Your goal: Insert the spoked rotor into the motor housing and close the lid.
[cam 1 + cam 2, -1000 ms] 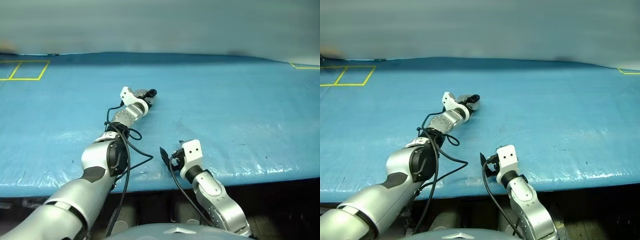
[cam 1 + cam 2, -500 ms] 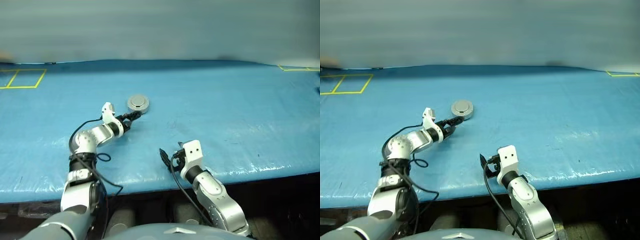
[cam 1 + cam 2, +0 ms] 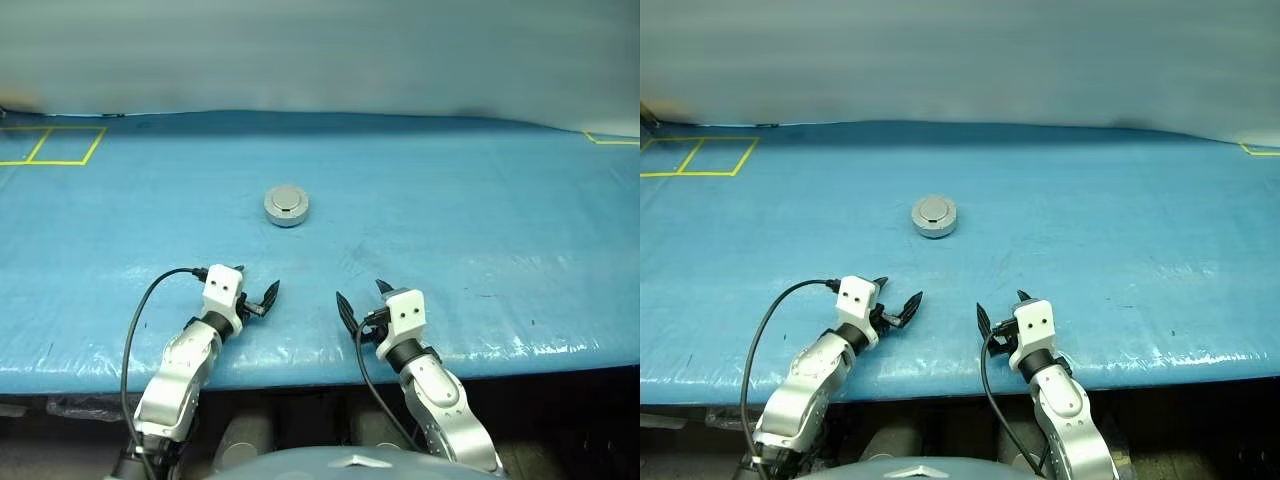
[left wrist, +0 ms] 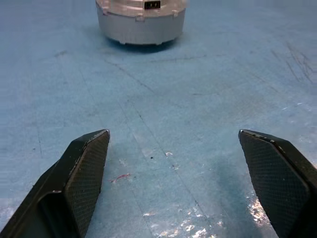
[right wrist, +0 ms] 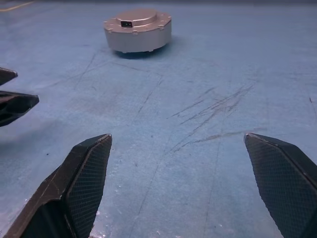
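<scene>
The motor housing [image 3: 286, 214], a short round silver cup, stands on the blue table in the middle. Its lid [image 3: 286, 199] lies flat on top, closed. The spoked rotor is hidden from view. My left gripper [image 3: 262, 298] rests near the table's front edge, well short of the housing and slightly to its left, open and empty. To its right, my right gripper [image 3: 360, 292] is also open and empty. In the left wrist view the housing [image 4: 141, 25] sits far ahead of the spread fingers [image 4: 86, 163]. The right wrist view also shows the housing [image 5: 137, 37].
Blue sheeting covers the table [image 3: 480, 220]. Its front edge [image 3: 520, 355] runs just behind both grippers. Yellow taped squares [image 3: 50, 145] mark the far left corner, and a yellow corner mark [image 3: 610, 138] sits at the far right.
My left arm has drawn back from the housing to the front edge, its wrist rolling on the way. The housing stays where it was, lid shut. The right arm has barely shifted.
</scene>
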### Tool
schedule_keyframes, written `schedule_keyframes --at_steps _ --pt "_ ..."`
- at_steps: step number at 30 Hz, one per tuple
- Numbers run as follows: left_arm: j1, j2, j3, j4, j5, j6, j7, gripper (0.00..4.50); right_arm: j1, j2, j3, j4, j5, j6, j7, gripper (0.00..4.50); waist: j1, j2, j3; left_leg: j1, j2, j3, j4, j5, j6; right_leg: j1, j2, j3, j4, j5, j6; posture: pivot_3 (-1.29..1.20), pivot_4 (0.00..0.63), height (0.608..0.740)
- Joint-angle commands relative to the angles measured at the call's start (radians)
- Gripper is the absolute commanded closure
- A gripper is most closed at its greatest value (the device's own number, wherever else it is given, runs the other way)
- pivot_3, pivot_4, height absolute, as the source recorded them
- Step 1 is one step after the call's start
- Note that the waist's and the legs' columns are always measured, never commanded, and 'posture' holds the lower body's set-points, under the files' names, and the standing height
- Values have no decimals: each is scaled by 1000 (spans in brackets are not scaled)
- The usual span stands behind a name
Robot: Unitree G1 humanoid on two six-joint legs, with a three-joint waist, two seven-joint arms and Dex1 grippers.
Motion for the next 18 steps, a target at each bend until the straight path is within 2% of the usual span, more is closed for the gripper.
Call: schedule_keyframes --at_steps 1,7,18 --pt "24 -5 -3 -8 26 -115 -22 24 3 -16 17 -8 15 -6 55 0 0 0 0 -1 0 0 0 0 0 0 0 -1 0 0 0 0 150 740" --pt "50 5 -2 -17 43 -126 -48 24 -21 -20 8 -1 40 22 97 0 1 1 2 -3 0 -2 1 0 1 0 0 -3 -1 -1 -2 0 150 740" --pt "55 8 10 -20 60 -121 -61 24 -40 1 0 13 27 18 90 0 -1 1 3 -3 0 -2 2 0 2 1 2 -5 -1 1 3 0 150 740"
